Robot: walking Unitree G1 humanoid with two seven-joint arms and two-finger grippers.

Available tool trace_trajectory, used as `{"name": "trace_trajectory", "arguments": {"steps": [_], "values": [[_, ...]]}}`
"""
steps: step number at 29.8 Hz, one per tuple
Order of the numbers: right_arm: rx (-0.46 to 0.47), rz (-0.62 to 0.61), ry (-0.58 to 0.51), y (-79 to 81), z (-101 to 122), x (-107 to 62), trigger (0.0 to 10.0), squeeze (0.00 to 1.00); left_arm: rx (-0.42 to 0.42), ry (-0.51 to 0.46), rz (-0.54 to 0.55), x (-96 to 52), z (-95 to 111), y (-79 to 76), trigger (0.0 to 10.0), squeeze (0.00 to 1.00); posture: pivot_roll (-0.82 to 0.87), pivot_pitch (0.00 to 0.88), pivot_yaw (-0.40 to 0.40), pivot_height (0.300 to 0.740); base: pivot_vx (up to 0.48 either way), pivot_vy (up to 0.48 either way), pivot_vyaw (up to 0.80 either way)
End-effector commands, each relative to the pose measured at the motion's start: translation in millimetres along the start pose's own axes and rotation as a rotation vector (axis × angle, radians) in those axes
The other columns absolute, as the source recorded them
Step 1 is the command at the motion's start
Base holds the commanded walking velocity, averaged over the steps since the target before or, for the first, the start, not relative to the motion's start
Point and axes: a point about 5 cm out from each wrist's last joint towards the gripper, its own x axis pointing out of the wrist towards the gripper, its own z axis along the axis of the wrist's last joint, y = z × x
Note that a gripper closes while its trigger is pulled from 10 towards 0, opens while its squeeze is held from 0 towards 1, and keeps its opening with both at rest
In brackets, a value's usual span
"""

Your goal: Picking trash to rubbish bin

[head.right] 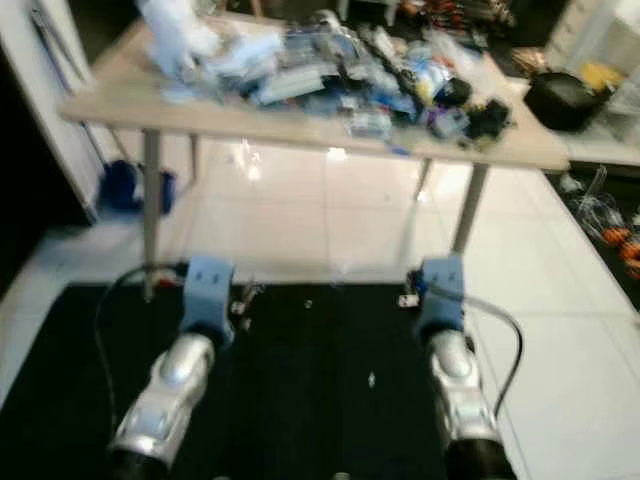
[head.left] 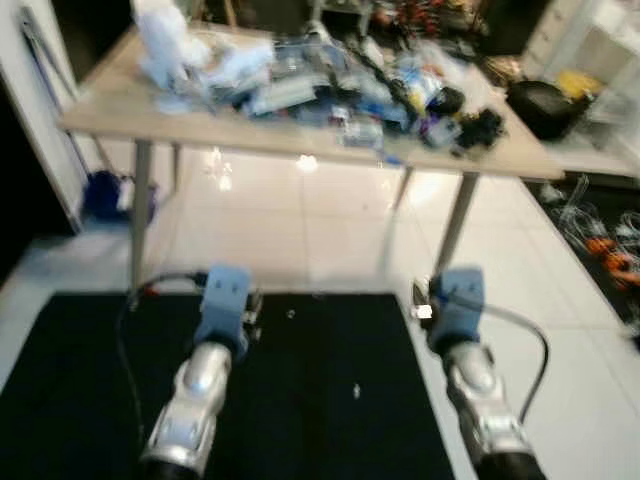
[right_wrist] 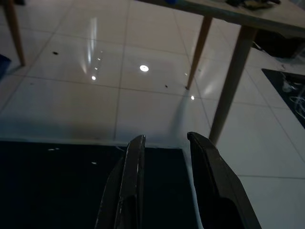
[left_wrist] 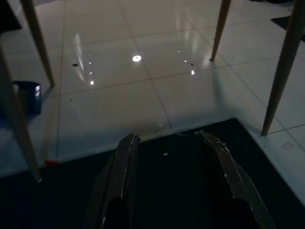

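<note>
We see a table [head.left: 130, 110] ahead with trash [head.left: 330, 85] piled along its far and right side, reaching to the near right edge. A black bag [head.left: 545, 105] sits just past the table's right end. Under the table, near its left legs, is a blue object [head.left: 105, 195] on the white tile floor [head.left: 300, 230]. A black mat [head.left: 320, 400] lies below both arms. Left gripper [left_wrist: 167, 138] hangs over the mat's far edge, fingers [left_wrist: 125, 157] wide apart, holding nothing. Right gripper [right_wrist: 164, 138] hangs over the mat's far right corner, fingers [right_wrist: 135, 157] set narrower, a clear gap between them, empty too. Head views blurred; trash items can't be told apart.
</note>
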Motion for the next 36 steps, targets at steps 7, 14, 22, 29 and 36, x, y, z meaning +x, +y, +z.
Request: {"name": "trace_trajectory", "arguments": {"steps": [7, 14, 22, 29, 36], "values": [[-0.006, -0.019, 0.010, -6.5, -2.8, -1.8, 10.0, 0.00, -0.003, 0.022, -0.010, -1.9, -5.8, -2.4, 10.0, 0.00, -0.04, 0.136, -0.098, 0.740, 0.302, 0.000, 0.00], [-0.005, -0.020, 0.011, -6.2, -2.7, -2.0, 10.0, 0.00, -0.004, 0.021, -0.012, -2.5, -5.1, -3.7, 10.0, 0.00, -0.04, 0.135, -0.098, 0.740, 0.304, 0.000, 0.00], [-0.006, -0.021, 0.012, -6.5, -2.8, -2.1, 10.0, 0.00, -0.004, 0.019, -0.012, -2.5, -4.5, -4.4, 10.0, 0.00, -0.04, 0.134, -0.098, 0.740, 0.301, 0.000, 0.00], [-0.010, -0.018, 0.012, -7.0, -2.5, -1.6, 10.0, 0.00, -0.005, 0.018, -0.011, -2.9, -4.3, -4.5, 10.0, 0.00, -0.04, 0.131, -0.100, 0.740, 0.303, 0.000, -0.38], [-0.010, -0.014, -0.006, -6.7, 1.2, 0.1, 10.0, 0.00, -0.005, 0.020, -0.013, -2.5, -5.6, -4.1, 10.0, 0.00, -0.05, 0.115, -0.102, 0.740, 0.301, 0.000, 0.00]]}}
